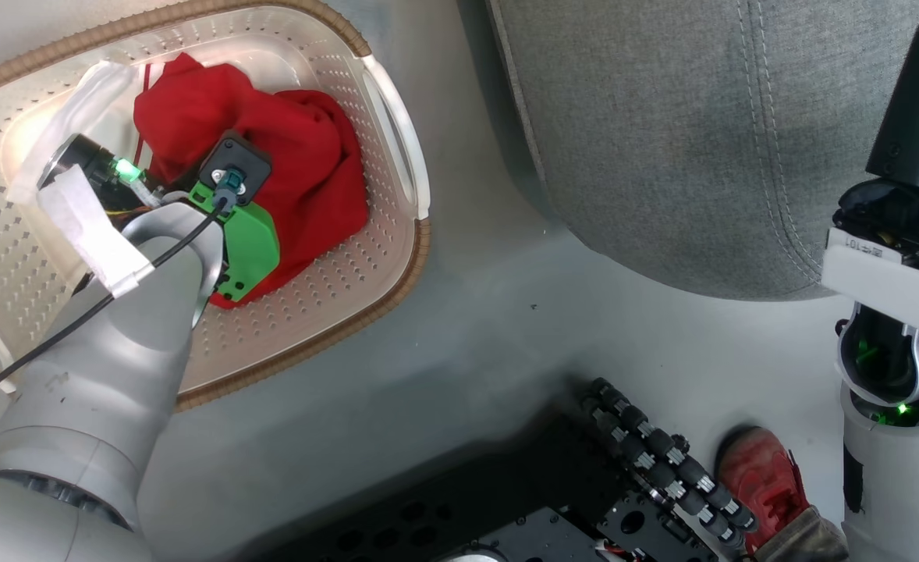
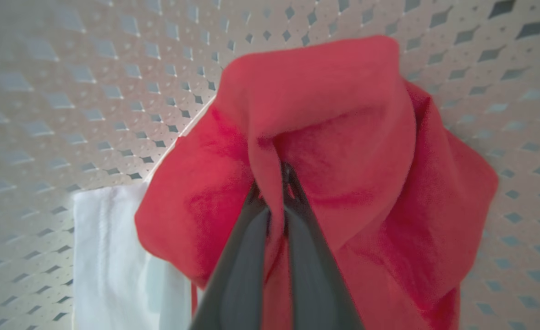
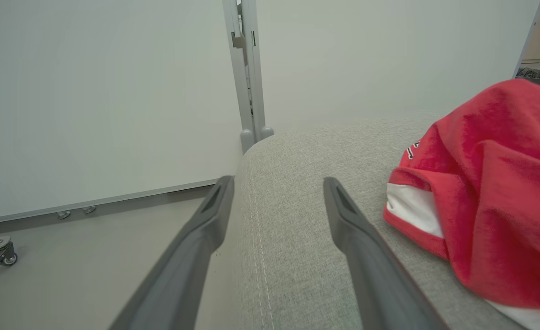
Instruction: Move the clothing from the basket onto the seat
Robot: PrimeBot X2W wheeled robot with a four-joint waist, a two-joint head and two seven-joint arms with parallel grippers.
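Two left fingers [image 2: 283, 183] are clenching a fold of the red clothing [image 2: 334, 114] inside the basket [image 2: 91, 91], and their tips are hiding in the cloth. Something white [image 2: 114, 256] is lying left of them, cut off. The right fingers [image 3: 277, 188] are spreading wide over the seat [image 3: 288, 238], holding nothing. Right of them, another red top [image 3: 490, 192] is showing writing too small to read.
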